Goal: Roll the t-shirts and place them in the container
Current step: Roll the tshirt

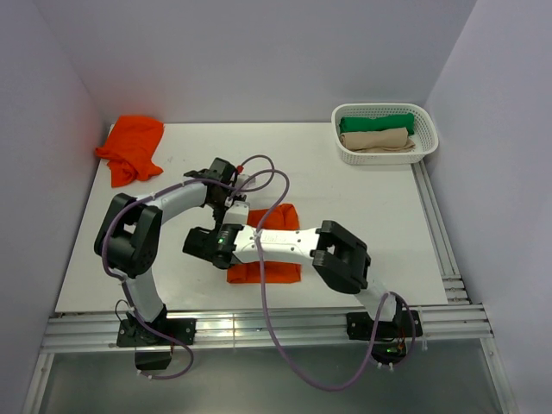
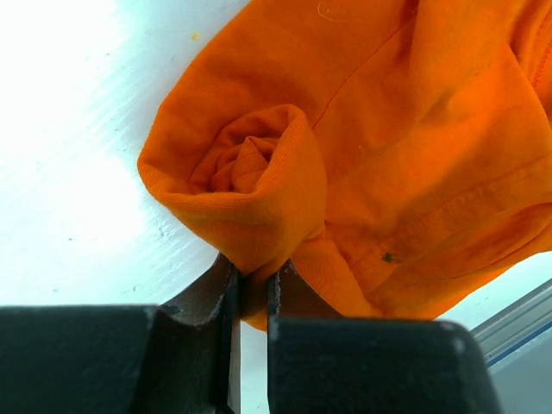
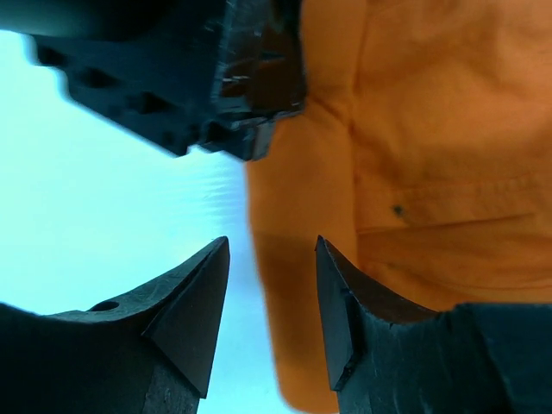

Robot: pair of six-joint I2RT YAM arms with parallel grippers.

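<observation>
An orange tee (image 1: 274, 246) was laid on the table (image 1: 371, 216) near its front edge, partly covered by both arms. Its left end was rolled into a loose spiral, seen clearly in the left wrist view (image 2: 259, 172). The left gripper (image 2: 250, 289) was pressed together on the rolled cloth edge, a fold being pinched between its fingers. The right gripper (image 3: 272, 285) was held spread just beside the tee's edge, with nothing between its jaws, close to the left gripper. A second orange tee (image 1: 131, 147) was bunched at the far left corner. A white basket (image 1: 385, 155) with folded cloth stood far right.
</observation>
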